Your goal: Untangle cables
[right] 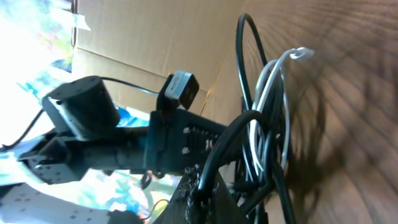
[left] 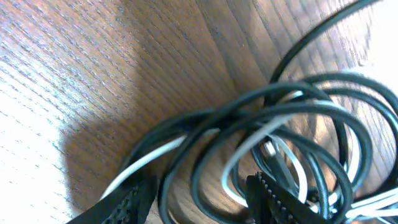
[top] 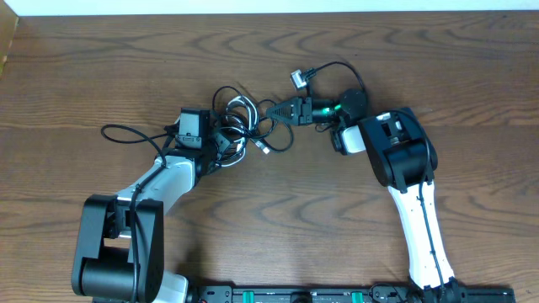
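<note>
The left arm bends up from the near edge of the table (top: 379,42). Its left gripper (top: 221,141) sits at the left side of the cables (top: 242,118), which lie in a heap mid-table. The jaws stand partly apart with cords between them, and I cannot tell if they squeeze. The right gripper (top: 271,110) points left, jaws closed on a black cable (right: 217,149). Its tips look dark and are cut off.

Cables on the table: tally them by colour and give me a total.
black cable: 2
white cable: 1
Total: 3, as far as the strands can be told apart in the tangle.
</note>
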Robot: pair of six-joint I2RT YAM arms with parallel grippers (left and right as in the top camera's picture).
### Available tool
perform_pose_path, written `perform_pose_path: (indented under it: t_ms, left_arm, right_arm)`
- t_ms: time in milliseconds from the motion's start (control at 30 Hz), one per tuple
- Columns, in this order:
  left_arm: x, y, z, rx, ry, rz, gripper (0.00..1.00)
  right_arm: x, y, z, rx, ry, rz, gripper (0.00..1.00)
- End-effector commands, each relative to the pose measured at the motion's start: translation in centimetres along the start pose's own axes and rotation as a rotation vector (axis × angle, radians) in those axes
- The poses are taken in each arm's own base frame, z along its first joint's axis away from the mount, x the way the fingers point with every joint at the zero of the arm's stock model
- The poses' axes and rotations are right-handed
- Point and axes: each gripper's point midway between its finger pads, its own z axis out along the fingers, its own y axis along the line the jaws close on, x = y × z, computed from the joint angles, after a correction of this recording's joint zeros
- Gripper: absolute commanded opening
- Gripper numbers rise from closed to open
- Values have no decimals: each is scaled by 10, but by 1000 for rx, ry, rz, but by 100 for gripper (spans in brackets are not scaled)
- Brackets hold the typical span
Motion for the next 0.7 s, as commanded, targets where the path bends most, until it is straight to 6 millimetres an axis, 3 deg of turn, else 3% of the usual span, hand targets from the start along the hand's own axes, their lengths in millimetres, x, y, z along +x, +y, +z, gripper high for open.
perform_pose_path:
  t_ms: [0, 367, 467, 667]
  left_arm:
    - [16, 40, 13, -122, 47, -9, 54]
    - [16, 40, 21, -116, 47, 10, 54]
    - [17, 38, 25, -104, 52, 10, 54]
    - [19, 36, 28, -90, 63, 8, 54]
  right_arm:
    - [-11, 37, -6, -23, 39, -39, 1]
    - [-21, 46, -8, -28, 5, 133, 1]
    - [-33, 67, -9, -42, -26, 100, 1]
    - [-57, 141, -12, -87, -74, -23, 1]
